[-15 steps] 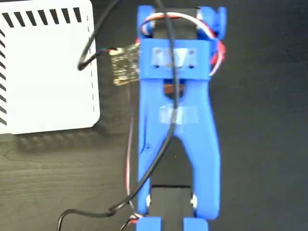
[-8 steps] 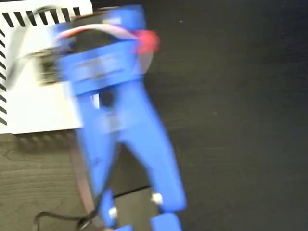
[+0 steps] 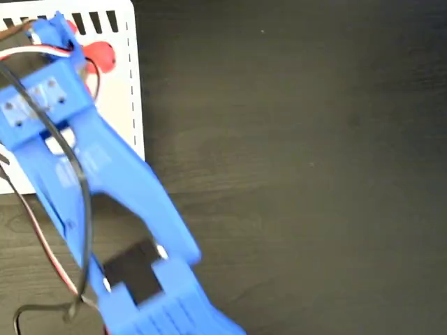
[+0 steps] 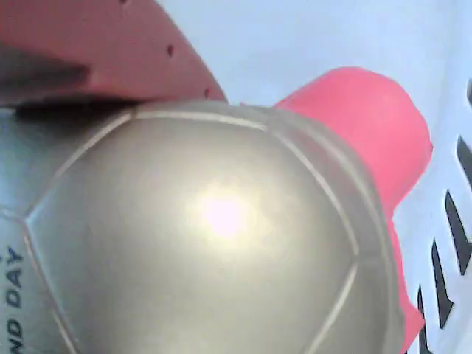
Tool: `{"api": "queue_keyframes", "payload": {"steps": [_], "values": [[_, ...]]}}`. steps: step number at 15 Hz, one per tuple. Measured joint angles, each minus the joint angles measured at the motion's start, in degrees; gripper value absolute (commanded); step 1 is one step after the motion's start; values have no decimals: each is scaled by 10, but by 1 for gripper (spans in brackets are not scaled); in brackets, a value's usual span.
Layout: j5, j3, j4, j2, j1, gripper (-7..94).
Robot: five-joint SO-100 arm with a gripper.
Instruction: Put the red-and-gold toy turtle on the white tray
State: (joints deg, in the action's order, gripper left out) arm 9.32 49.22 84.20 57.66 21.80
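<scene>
Dark wood tabletop [image 3: 314, 174] is lying bare beside the white tray [image 3: 129, 84]; the blue arm [image 3: 105, 181] is reaching over it, the red-and-gold toy turtle [image 4: 206, 236] apparently being held under the gripper, fingers unreadable; lowering and releasing is seeming next.

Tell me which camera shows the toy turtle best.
The wrist view: the red-and-gold toy turtle fills the frame, gold shell and red head plain, with the white tray behind. The fixed view shows only a red bit beside the blue arm.
</scene>
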Motion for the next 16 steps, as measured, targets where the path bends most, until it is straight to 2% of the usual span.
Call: {"api": "queue_keyframes", "payload": {"steps": [6,7,8,9,10,11,16], "values": [[3,-53,-4,-52,0,0],[3,-53,-4,-52,0,3],[3,-53,-4,-53,0,26],[3,-53,-4,-53,-4,43],[7,-53,-2,-56,-7,57],[12,-53,-2,-58,-8,64],[15,-53,11,-58,-7,65]]}}
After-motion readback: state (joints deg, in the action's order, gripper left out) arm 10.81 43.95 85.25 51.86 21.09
